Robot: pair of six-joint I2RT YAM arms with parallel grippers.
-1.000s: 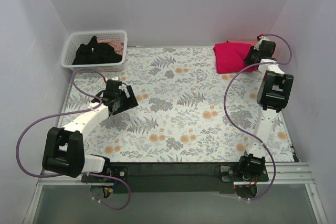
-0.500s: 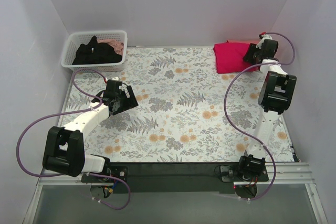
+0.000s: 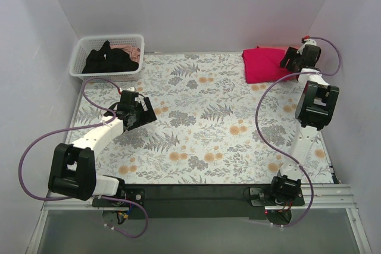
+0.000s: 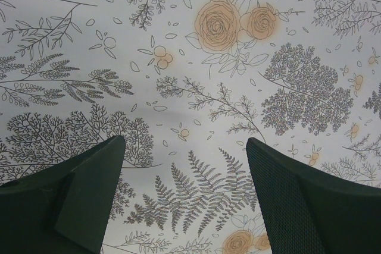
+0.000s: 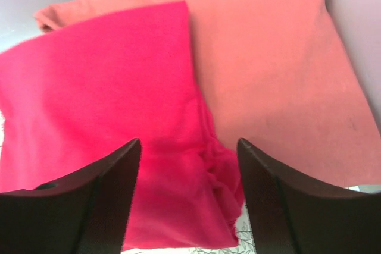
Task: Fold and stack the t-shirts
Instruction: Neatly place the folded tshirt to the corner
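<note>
While the right gripper gapes, the crimson t-shirt lies underneath.

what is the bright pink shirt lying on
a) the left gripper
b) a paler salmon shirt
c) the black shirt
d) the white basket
b: in the right wrist view the bright pink shirt lies folded over part of a paler salmon shirt, which shows beyond its edge.
</note>
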